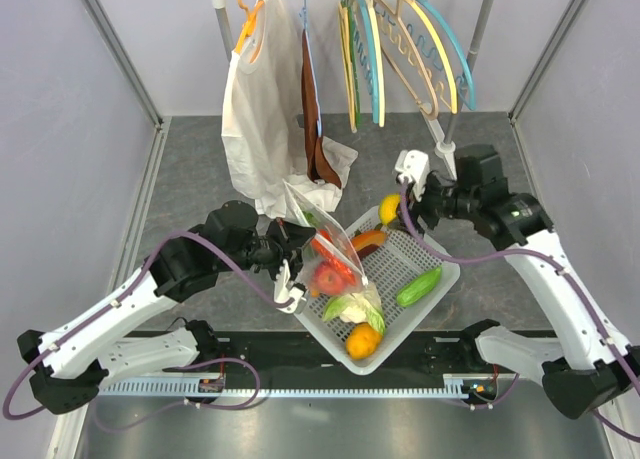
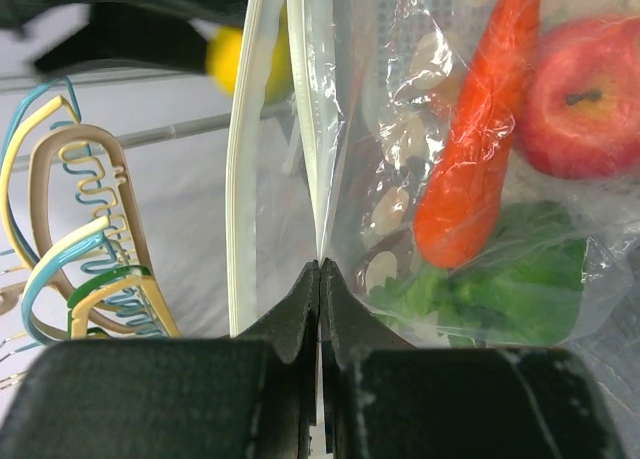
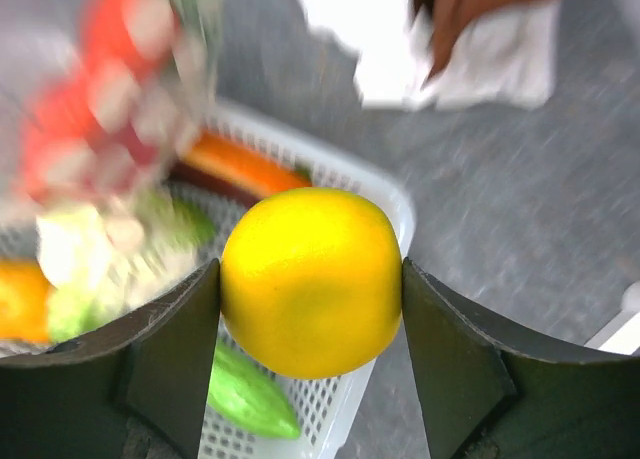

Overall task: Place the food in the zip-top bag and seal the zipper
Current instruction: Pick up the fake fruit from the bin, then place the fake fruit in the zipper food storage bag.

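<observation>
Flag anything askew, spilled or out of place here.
The white garment sags from its hanger so its hem lies crumpled on the table behind the basket, which sits skewed on the diagonal. Nothing looks spilled or damaged.
</observation>
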You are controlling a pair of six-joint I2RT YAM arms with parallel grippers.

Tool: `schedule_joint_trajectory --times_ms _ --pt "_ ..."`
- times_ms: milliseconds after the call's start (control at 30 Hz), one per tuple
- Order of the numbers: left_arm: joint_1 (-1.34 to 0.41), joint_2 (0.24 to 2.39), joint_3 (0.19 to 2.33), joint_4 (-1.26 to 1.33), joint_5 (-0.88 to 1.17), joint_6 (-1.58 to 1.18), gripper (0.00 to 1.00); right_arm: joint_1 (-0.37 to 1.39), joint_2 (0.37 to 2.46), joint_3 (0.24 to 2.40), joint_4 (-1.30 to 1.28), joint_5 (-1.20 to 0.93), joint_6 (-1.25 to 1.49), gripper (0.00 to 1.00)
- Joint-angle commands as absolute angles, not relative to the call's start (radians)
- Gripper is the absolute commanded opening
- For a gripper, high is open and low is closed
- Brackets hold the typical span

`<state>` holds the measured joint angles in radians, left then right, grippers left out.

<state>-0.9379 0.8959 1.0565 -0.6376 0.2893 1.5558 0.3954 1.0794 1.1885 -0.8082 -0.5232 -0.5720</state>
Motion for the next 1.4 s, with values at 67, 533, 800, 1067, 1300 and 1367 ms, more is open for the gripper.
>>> schedule_joint_trajectory --times_ms 67,533,800,1067,1300,1367 --pt "-0.936 0.903 1.055 -0.627 0.293 1.52 0.02 0.396 1.109 1.523 -0.851 -0.754 -0.309 0.5" --pt "-0.936 0.974 1.135 -0.614 0.29 1.526 0.02 0.547 1.189 1.519 -0.5 -0.982 0.066 0.44" --pt "-0.936 0.962 1.132 -0.588 0.288 1.516 0.02 0.635 1.258 1.482 -0.503 -0.89 0.069 0.43" --pt "-0.936 0.95 1.15 -0.589 0.295 1.52 0.02 0.646 1.308 1.447 -0.56 -0.784 0.023 0.42" --pt "-0.936 0.917 1.141 -0.612 0.31 1.554 0.02 0.646 1.316 1.482 -0.614 -0.597 -0.031 0.41" --pt "-0.936 0.91 1.143 -0.615 0.308 1.566 0.02 0.646 1.313 1.482 -0.64 -0.557 -0.067 0.43"
